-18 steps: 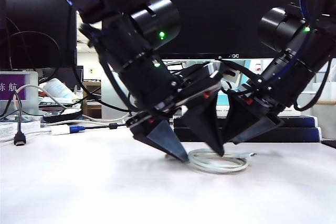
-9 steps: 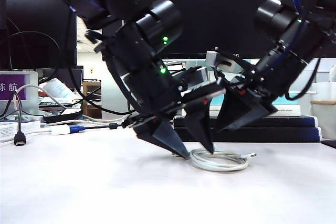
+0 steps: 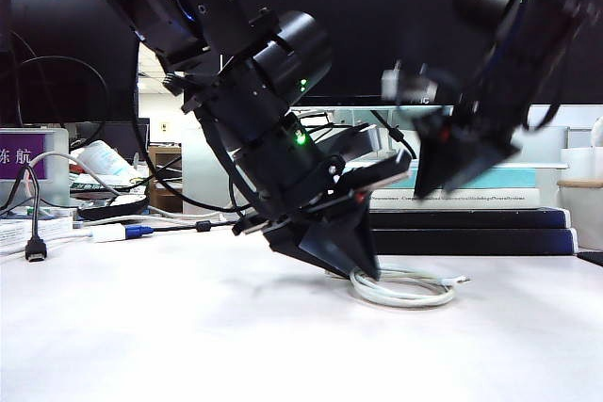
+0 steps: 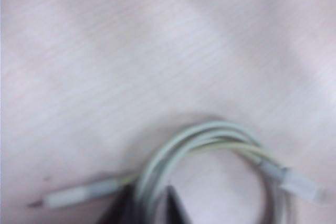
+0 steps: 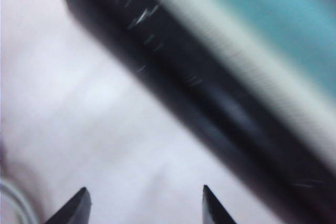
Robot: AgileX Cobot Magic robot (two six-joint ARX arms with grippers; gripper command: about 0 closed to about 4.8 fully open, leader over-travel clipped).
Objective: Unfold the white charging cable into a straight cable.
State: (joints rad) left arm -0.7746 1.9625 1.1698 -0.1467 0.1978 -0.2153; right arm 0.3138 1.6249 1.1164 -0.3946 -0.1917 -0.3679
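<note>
A: Now, your left tool [image 4: 149,205] is pinched on the coiled white charging cable [image 3: 403,287] on the table [image 3: 141,327]?

B: Yes, anchoring it; right tool [image 5: 142,203] hangs above, tips apart, empty.

One white charging cable [image 3: 403,287], two claws, left claw [image 3: 363,268], right claw [image 5: 142,203], several stacked books [image 3: 471,223]

"AOC" on monitor [image 3: 421,99] bezel

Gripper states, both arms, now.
Left gripper: down at the coil, closed on the white charging cable.
Right gripper: raised above the table, open, empty.
</note>
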